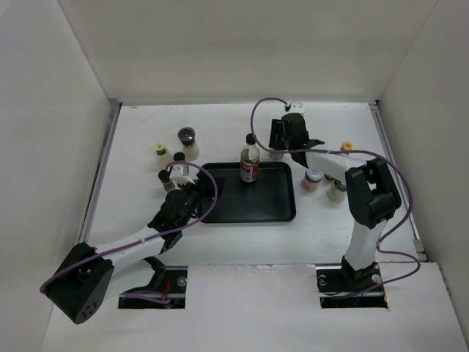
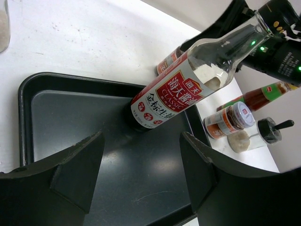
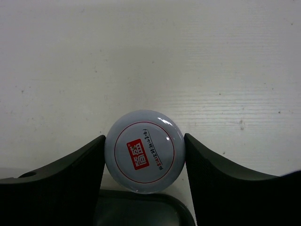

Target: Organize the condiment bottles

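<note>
A tall clear black-capped bottle (image 1: 250, 163) stands upright at the back of the black tray (image 1: 271, 209). My left gripper (image 1: 196, 191) is open and empty over the tray's left edge. In the left wrist view the left gripper (image 2: 141, 174) faces that bottle (image 2: 188, 89), well short of it. My right gripper (image 1: 279, 145) is just behind the tray's back right corner. In the right wrist view the right gripper (image 3: 145, 162) is shut on a silver-lidded jar (image 3: 145, 153), both fingers touching its lid. That jar (image 1: 276, 154) is mostly hidden in the top view.
Left of the tray stand a yellow-lidded jar (image 1: 161, 154), a dark-lidded jar (image 1: 188, 141) and two small dark-capped jars (image 1: 167, 180). Right of it are a silver-lidded jar (image 1: 313, 178), another jar (image 1: 337, 191) and a red yellow-capped sauce bottle (image 1: 345, 147). White walls enclose the table.
</note>
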You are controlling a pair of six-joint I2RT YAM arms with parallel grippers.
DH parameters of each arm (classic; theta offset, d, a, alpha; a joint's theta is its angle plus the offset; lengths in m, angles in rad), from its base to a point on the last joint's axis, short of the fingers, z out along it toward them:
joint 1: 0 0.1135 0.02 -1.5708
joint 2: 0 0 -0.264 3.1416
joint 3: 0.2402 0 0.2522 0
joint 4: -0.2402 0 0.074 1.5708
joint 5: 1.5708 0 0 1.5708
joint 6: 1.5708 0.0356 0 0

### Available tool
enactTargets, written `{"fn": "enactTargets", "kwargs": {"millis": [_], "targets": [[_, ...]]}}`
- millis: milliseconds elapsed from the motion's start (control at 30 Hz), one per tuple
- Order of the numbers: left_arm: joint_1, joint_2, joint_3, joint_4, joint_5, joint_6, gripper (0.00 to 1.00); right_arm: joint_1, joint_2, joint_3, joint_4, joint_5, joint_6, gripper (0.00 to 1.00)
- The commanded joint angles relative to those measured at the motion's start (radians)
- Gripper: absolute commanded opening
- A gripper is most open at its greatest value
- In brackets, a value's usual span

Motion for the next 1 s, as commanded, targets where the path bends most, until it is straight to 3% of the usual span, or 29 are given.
{"fn": "enactTargets", "kwargs": {"millis": [0, 500, 967], "targets": [[0.002, -0.018, 0.0, 0.065, 0.014, -0.01, 0.64, 0.015, -0.166, -0.017, 0.104, 0.025, 0.024, 0.52], [-0.011, -0.02, 0.001, 0.065, 0.006, -0.01, 0.64, 0.101, -0.471, -0.322, 0.136, 0.041, 0.086, 0.51], [-0.023, -0.006, 0.008, 0.065, 0.005, -0.007, 0.64, 0.147, -0.402, -0.41, 0.222, 0.077, 0.093, 0.52]]}}
